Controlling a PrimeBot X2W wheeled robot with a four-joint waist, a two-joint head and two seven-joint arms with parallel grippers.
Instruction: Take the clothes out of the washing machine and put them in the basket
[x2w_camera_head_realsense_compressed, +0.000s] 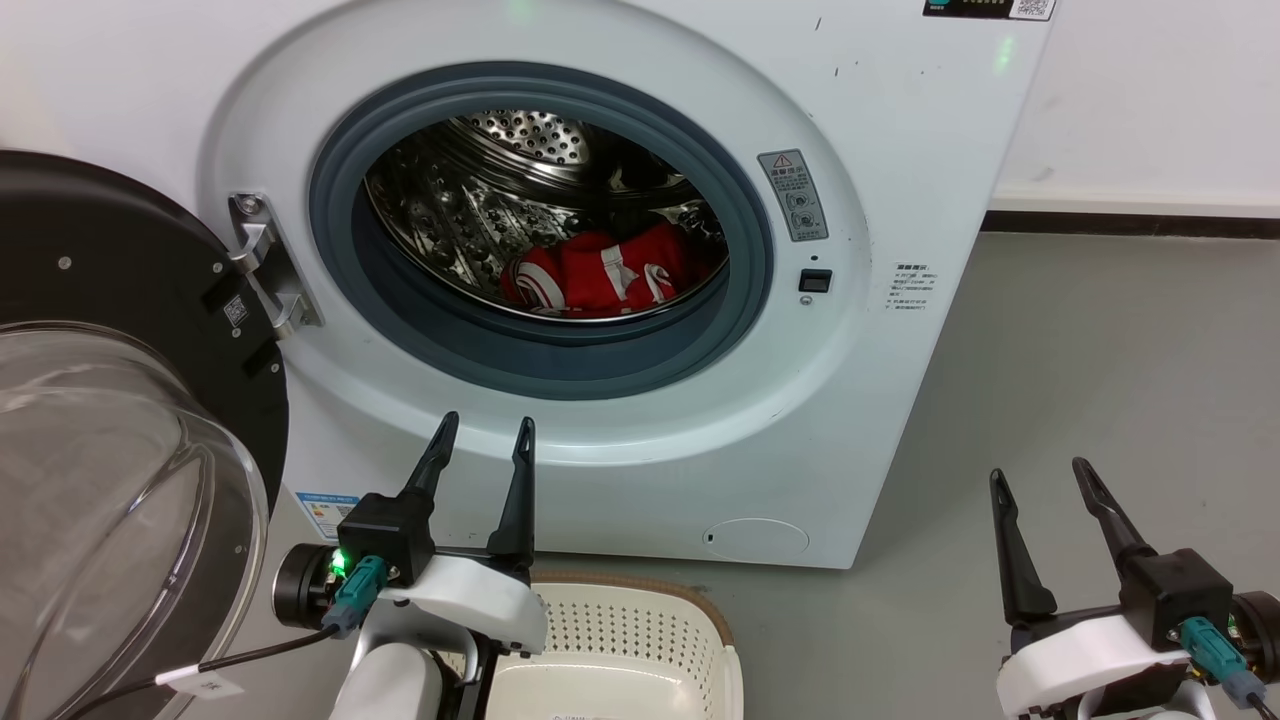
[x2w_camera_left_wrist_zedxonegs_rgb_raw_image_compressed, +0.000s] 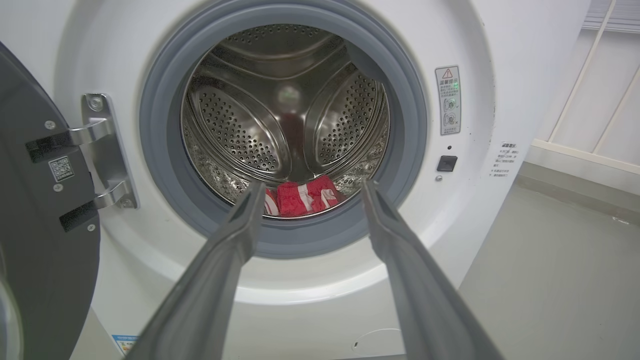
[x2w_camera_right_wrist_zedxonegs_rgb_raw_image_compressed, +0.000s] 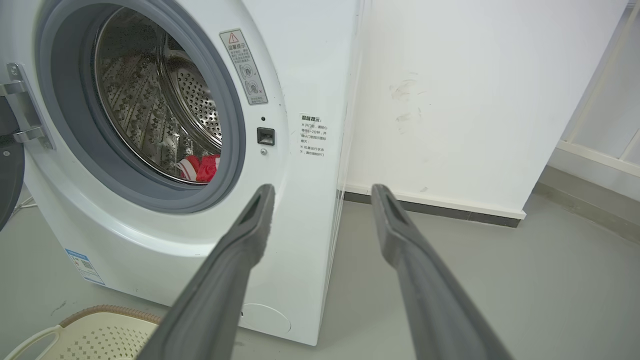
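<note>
The white washing machine (x2w_camera_head_realsense_compressed: 880, 120) stands with its black-framed glass door (x2w_camera_head_realsense_compressed: 110, 420) swung open to the left. Red clothes (x2w_camera_head_realsense_compressed: 600, 272) with white stripes lie at the bottom of the steel drum, also seen as clothes (x2w_camera_left_wrist_zedxonegs_rgb_raw_image_compressed: 302, 197) and clothes (x2w_camera_right_wrist_zedxonegs_rgb_raw_image_compressed: 200, 167) in the wrist views. The cream basket (x2w_camera_head_realsense_compressed: 640, 640) sits on the floor in front of the machine, below my left arm. My left gripper (x2w_camera_head_realsense_compressed: 485, 432) is open, empty, in front of the machine below the porthole. My right gripper (x2w_camera_head_realsense_compressed: 1040, 478) is open and empty, off to the machine's right over the floor.
Grey floor (x2w_camera_head_realsense_compressed: 1100, 380) stretches to the right of the machine, bounded by a white wall (x2w_camera_head_realsense_compressed: 1150, 100) with a dark skirting. The open door takes up the space at the left. The basket (x2w_camera_right_wrist_zedxonegs_rgb_raw_image_compressed: 100, 332) shows at the lower left of the right wrist view.
</note>
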